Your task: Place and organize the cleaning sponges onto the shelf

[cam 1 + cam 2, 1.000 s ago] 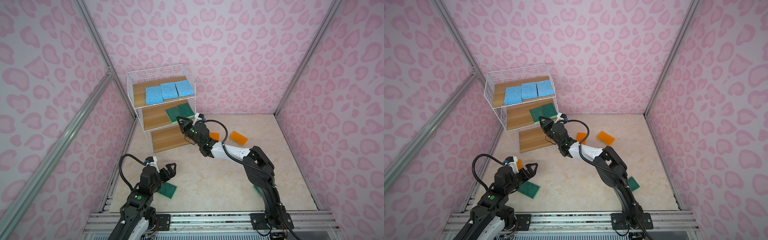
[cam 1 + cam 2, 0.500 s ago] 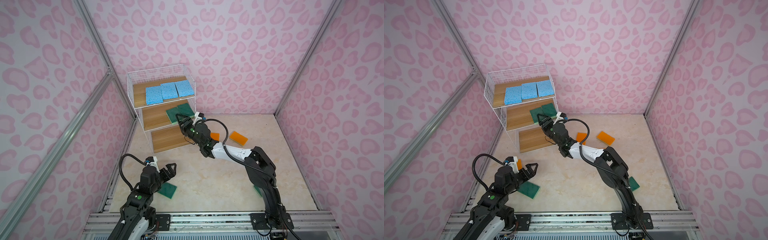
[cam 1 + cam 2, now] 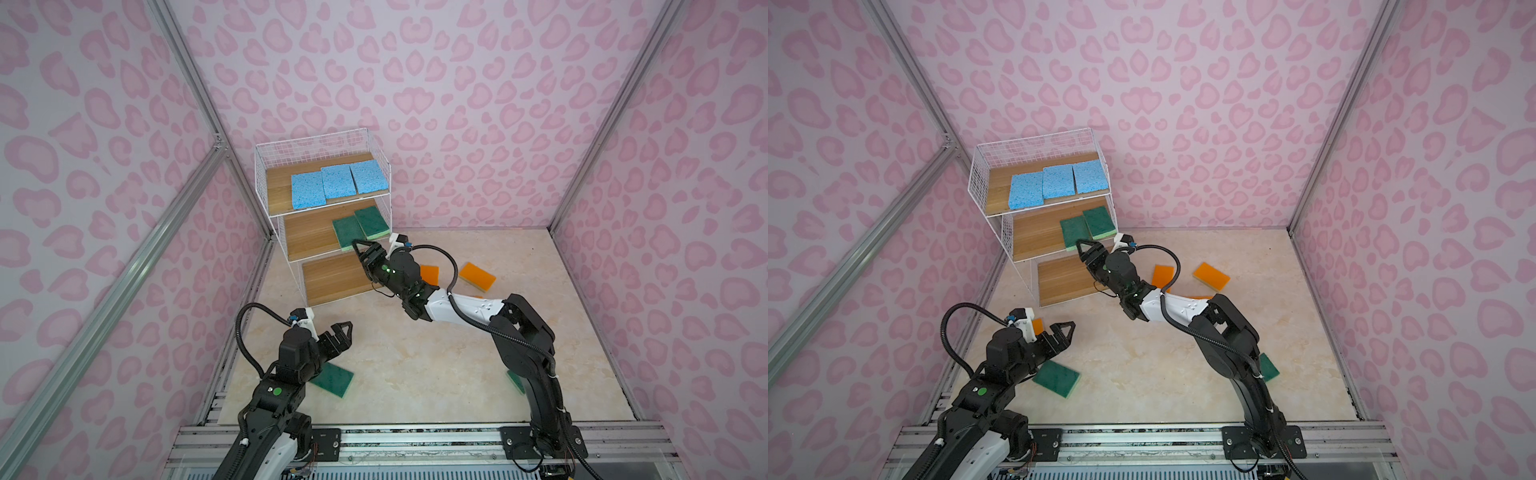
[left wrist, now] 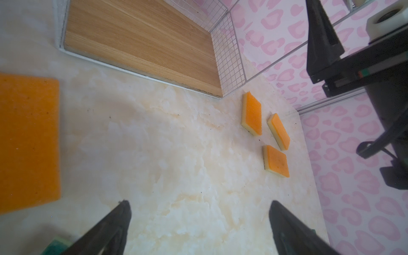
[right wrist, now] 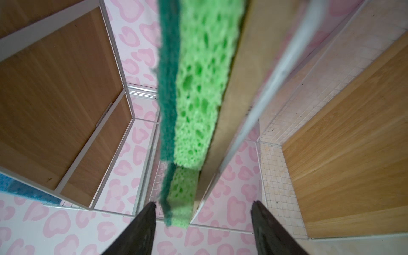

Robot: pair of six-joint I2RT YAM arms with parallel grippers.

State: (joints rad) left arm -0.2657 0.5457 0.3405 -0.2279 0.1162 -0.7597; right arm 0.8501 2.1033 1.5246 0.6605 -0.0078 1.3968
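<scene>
At the left, our left gripper [image 4: 199,202] hangs low over the floor [image 3: 415,374], its claw spread wide and empty, exactly as in the earlier frames. A loose green sponge [image 3: 336,380] lies just beneath its arm, and a lone orange sponge [image 3: 1037,325] lies just beside its wrist.

Moving right to the shelf [image 3: 264,195], we see three blue sponges [image 3: 337,181] side by side on the top board. Two green ones lie on the middle board [image 3: 307,237], and the bottom board [image 3: 332,278] is bare.

The change is here: our right gripper [image 5: 203,204] has let go of the front green sponge [image 3: 345,230]. Its claw now stands spread, and the sponge's end sits between the fingers, pinched by neither. The sponge lies flat on the middle board, touching the rear green sponge [image 3: 371,222], with its near end at the board's front edge.

A second ago that claw was narrower, closed on the same end, and the sponge sits about where it was. We judge this placement done, so backing out calls for care not to drag the sponge.

Further right, three orange sponges [image 4: 279,131] and a last green sponge [image 3: 515,380] wait on the floor.
</scene>
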